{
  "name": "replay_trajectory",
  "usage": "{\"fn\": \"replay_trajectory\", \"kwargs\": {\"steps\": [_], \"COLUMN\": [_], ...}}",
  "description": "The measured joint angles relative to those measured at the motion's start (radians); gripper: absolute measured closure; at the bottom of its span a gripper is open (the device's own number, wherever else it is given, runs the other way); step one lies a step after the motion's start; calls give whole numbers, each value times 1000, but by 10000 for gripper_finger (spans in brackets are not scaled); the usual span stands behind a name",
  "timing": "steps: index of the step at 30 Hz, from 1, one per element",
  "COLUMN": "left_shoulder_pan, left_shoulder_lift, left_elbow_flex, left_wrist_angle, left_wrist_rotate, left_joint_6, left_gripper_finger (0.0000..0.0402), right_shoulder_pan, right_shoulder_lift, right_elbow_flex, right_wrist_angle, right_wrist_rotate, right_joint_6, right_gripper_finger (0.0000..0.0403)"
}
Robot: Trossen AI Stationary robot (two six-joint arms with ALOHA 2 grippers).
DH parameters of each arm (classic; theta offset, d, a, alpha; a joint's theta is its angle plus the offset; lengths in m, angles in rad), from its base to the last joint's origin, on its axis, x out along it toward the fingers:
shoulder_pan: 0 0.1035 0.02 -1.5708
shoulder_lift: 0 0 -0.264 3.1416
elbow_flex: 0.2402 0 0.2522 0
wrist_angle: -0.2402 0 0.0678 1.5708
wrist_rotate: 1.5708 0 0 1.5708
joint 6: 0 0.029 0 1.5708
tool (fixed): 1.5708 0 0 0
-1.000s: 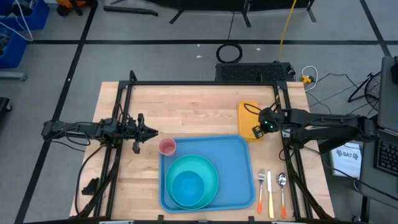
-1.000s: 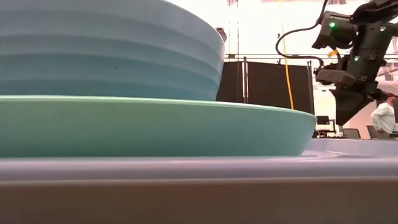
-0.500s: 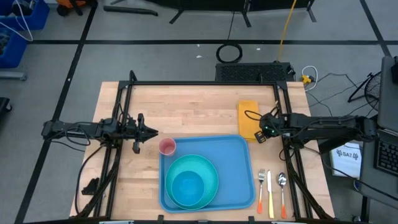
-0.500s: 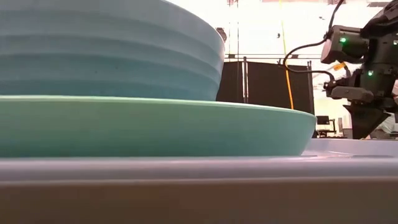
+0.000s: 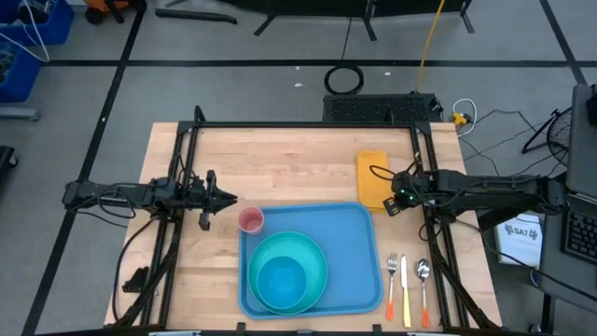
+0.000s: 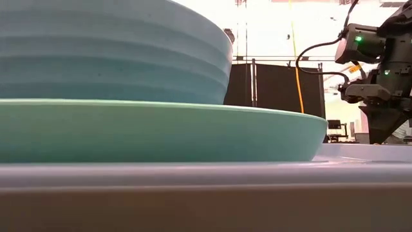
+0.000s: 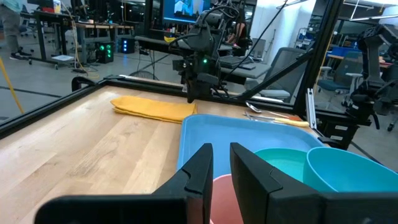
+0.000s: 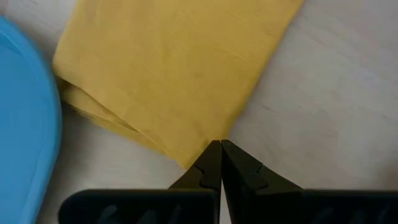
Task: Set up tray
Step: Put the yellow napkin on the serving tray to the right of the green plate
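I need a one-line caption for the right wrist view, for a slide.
Right gripper, fingers shut, poised at the corner of the folded yellow napkin beside the blue tray.

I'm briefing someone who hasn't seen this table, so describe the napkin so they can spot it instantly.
Find the big blue tray on the wooden table. Just beyond its far right corner, under the right gripper, lies the napkin: a folded yellow-orange cloth, the only soft, flat thing there.

Bowl [image 6: 109, 48], plate [image 6: 161, 132] fill low view — tray [image 6: 360, 151] mostly hidden; napkin [image 8: 180, 68] cut off.
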Motion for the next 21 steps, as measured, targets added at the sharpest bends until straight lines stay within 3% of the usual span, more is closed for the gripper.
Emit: {"fn": "replay_trajectory", "kwargs": {"steps": [10,21], "left_shoulder_pan": [0,0], "left_shoulder_lift": [0,0], "left_elbow_flex": [0,0], "left_wrist_angle": [0,0], "left_wrist_rotate": [0,0], "left_joint_6": [0,0], "left_gripper_finger": [344,344], "right_shoulder_pan": [0,0], "right_shoulder_lift": [-24,-23], "right_elbow_flex": [0,0], "right_wrist_angle": [-15,1], "right_wrist_rotate": [-43,-50], "right_joint_6": [25,99], "right_gripper_finger": [395,282]}}
